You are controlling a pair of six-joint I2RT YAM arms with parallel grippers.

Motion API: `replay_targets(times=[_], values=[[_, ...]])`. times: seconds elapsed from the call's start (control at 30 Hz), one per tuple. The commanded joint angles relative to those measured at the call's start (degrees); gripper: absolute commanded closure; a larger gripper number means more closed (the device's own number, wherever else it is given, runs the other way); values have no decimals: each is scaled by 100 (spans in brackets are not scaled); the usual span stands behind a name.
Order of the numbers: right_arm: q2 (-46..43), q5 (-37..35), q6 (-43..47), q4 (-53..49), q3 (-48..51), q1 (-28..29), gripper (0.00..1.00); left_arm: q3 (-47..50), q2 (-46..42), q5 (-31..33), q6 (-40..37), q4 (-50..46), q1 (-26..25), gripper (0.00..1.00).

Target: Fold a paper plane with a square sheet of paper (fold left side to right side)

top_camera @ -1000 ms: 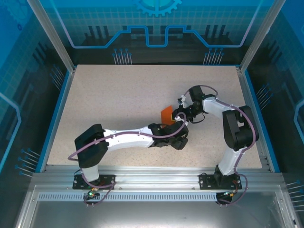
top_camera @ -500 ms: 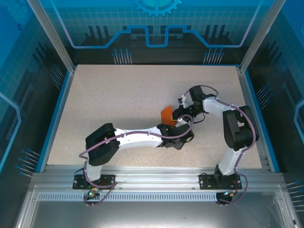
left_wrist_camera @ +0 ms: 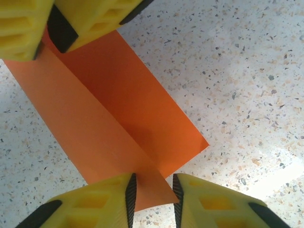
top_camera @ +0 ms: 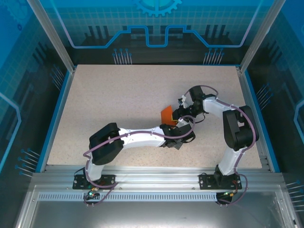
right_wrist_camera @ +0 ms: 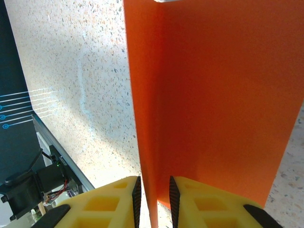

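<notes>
The square sheet of paper (top_camera: 167, 114) is bright orange and folded along a centre crease (left_wrist_camera: 109, 118), lying at the table's middle right. One flap stands raised in the right wrist view, paper (right_wrist_camera: 223, 95). My left gripper (left_wrist_camera: 152, 194) is open, its fingers (left_wrist_camera: 95, 199) straddling the paper's near corner. In the top view the left gripper (top_camera: 176, 128) sits just below the sheet. My right gripper (right_wrist_camera: 155, 199) is part open around the raised flap at the opposite end; its yellow fingers (left_wrist_camera: 90, 14) show at the upper left of the left wrist view. From above, the right gripper (top_camera: 179, 114) is at the sheet's right side.
The speckled beige table (top_camera: 118, 95) has blue edges and a metal frame around it. Both arms crowd together at the middle right; the left arm's elbow (top_camera: 107, 140) stretches across the near side. Blue glass walls enclose the cell.
The left arm's elbow has swung right and its gripper has crept closer to the paper's near corner. The right arm and the sheet have hardly moved.
</notes>
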State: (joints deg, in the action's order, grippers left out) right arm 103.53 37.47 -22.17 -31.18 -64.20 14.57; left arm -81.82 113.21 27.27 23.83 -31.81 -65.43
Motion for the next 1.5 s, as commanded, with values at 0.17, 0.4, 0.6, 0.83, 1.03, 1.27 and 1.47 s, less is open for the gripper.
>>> replay_targets(times=[0.17, 0.4, 0.6, 0.83, 1.03, 1.27, 1.47], values=[[118, -96, 133, -267, -180, -48, 75, 130, -286, 156, -28, 94, -42, 85], [58, -84, 204, -287, -231, -43, 74, 123, -330, -3, -78, 123, -32, 93], [-623, -117, 25, 145, -2, -217, 61, 237, -460, -584, -28, 225, 175, 99], [-1405, 187, -3, 354, 451, -712, 51, 615, -685, -1319, 52, 614, 470, 98], [-1986, 136, 38, 419, 1197, -1008, 63, 955, -952, -1823, 153, 883, 787, 98], [-2643, -37, -259, 947, 2478, -836, 83, 1221, -1154, -2167, 160, 1056, 1104, 98], [-2571, -44, -408, 1370, 3129, -500, 88, 1196, -1137, -2186, 28, 937, 1290, 98]])
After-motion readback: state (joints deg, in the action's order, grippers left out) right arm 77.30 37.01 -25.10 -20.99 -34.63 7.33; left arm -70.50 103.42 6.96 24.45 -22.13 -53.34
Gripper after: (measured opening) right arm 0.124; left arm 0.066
